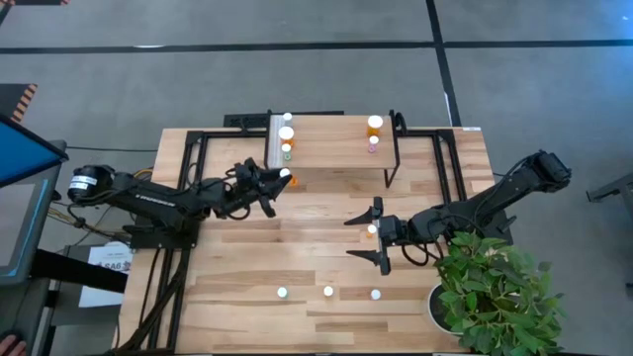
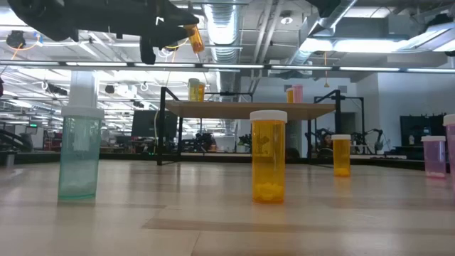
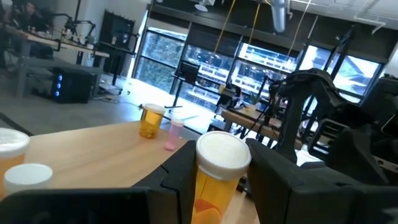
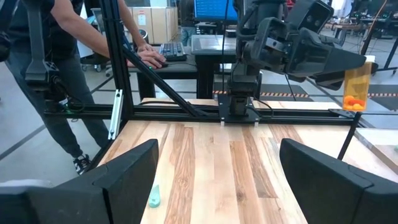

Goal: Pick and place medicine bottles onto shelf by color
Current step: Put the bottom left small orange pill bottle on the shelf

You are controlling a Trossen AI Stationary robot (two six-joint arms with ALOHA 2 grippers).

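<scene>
The shelf [image 1: 331, 138] stands at the table's far side on black legs. An orange bottle and two green ones stand by its white strip at the left end. An orange bottle [image 1: 375, 125] and a pink one [image 1: 373, 144] stand at its right end. My left gripper [image 1: 280, 179] is shut on an orange bottle [image 3: 214, 186], just off the shelf's near left corner and above shelf height in the low view [image 2: 193, 37]. My right gripper [image 1: 368, 235] is open and raised over mid-table. An orange bottle [image 1: 372, 229] stands on the table beneath it. My left gripper pinches the orange bottle's body [image 3: 211, 196] between its two fingers, just below the white cap [image 3: 222, 152]. The fingers come from the table's left, about level. The bottle is lifted clear, cap uppermost, tilted in the low view.
Three bottles stand in a row near the front edge: green [image 2: 79, 153], orange [image 2: 269, 156] and pink [image 2: 434, 155]. A potted plant [image 1: 495, 297] fills the near right corner. Black frame rails [image 1: 198, 148] flank the shelf. A person [image 4: 56, 56] stands beyond the table's left side.
</scene>
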